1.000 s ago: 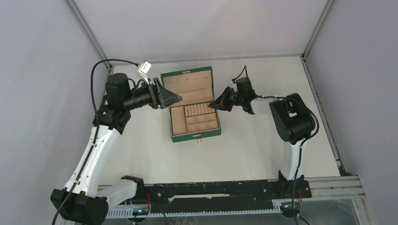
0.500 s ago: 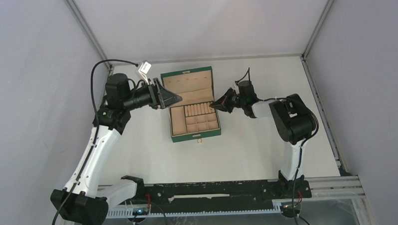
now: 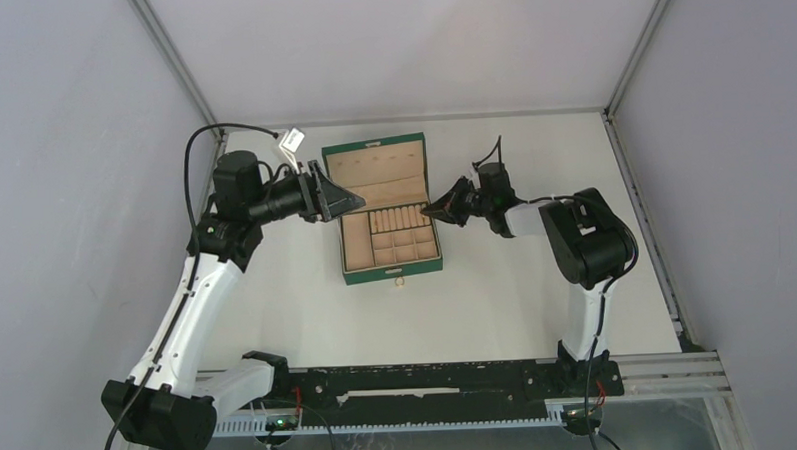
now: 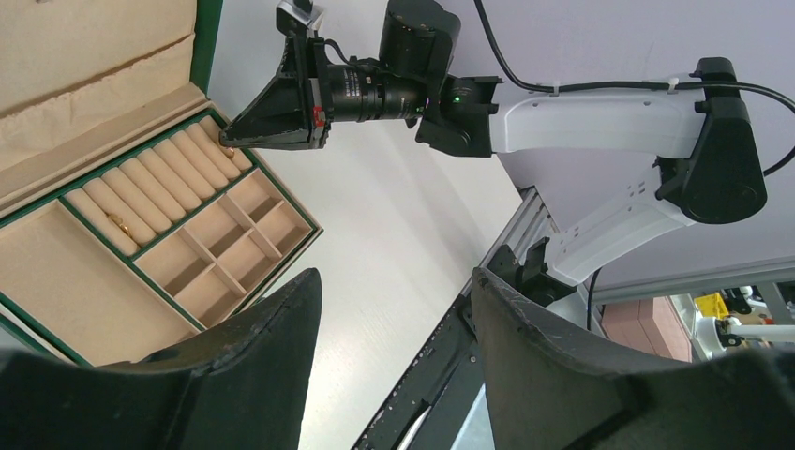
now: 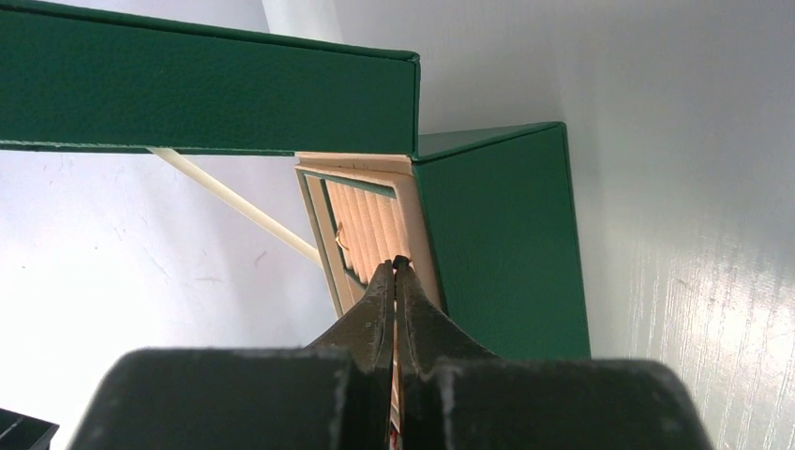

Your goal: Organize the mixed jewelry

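The dark green box lies open at mid table, with its tan ring rolls in view. My right gripper is shut, its tips over the right end of the rolls. In the left wrist view a thin gold ring glints right at those tips. A second gold ring sits between rolls further left, and it also shows in the right wrist view. My left gripper is open and empty above the box's left side. The chain is out of view.
The box lid stands open at the back, held by a pale strap. The small square compartments and the long left compartment hold nothing I can see. Grey walls close in the table on three sides.
My right gripper has stayed almost in place, still shut. My left arm has barely moved.
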Controlling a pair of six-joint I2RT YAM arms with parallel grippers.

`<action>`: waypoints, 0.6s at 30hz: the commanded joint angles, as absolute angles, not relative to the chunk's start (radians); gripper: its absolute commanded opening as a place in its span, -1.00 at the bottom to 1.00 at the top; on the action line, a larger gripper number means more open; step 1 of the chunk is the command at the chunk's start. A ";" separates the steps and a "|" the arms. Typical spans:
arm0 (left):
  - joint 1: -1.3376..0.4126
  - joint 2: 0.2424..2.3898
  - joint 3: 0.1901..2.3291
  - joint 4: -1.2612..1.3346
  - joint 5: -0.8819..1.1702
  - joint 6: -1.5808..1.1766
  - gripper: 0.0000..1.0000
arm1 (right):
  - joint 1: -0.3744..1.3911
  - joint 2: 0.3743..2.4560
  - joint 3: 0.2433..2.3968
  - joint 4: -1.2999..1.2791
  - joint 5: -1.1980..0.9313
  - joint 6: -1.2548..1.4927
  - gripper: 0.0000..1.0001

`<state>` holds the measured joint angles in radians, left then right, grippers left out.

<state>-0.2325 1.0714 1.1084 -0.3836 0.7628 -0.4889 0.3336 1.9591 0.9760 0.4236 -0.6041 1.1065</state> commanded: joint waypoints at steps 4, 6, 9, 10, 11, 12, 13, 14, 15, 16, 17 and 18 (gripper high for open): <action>-0.225 1.057 1.115 -0.361 0.784 -0.488 0.29 | 0.375 1.908 0.961 0.351 -0.508 1.029 -1.00; -0.226 1.057 1.115 -0.361 0.784 -0.486 0.29 | 0.380 1.896 0.944 0.352 -0.486 1.032 -1.00; -0.226 1.055 1.113 -0.361 0.786 -0.486 0.29 | 0.375 1.871 0.921 0.333 -0.451 1.025 -1.00; -0.226 1.054 1.111 -0.361 0.786 -0.486 0.30 | 0.373 1.866 0.920 0.323 -0.447 1.017 -1.00; -0.226 1.054 1.109 -0.361 0.788 -0.487 0.30 | 0.371 1.863 0.920 0.315 -0.446 1.012 -1.00; -0.226 1.055 1.108 -0.360 0.790 -0.486 0.30 | 0.369 1.860 0.920 0.306 -0.442 1.007 -1.00; -0.226 1.056 1.108 -0.361 0.791 -0.485 0.30 | 0.368 1.857 0.920 0.296 -0.439 1.001 -1.00; -0.225 1.059 1.107 -0.361 0.793 -0.486 0.30 | 0.368 1.854 0.920 0.287 -0.431 0.993 -1.00; -0.225 1.061 1.107 -0.361 0.796 -0.485 0.30 | 0.371 1.849 0.920 0.275 -0.422 0.987 -1.00; -0.225 1.063 1.109 -0.361 0.797 -0.485 0.30 | 0.372 1.843 0.920 0.263 -0.415 0.978 -1.00; -0.225 1.065 1.110 -0.361 0.799 -0.485 0.30 | 0.373 1.839 0.920 0.255 -0.410 0.972 -1.00; -0.225 1.066 1.111 -0.360 0.799 -0.483 0.30 | 0.374 1.833 0.920 0.249 -0.406 0.968 -0.94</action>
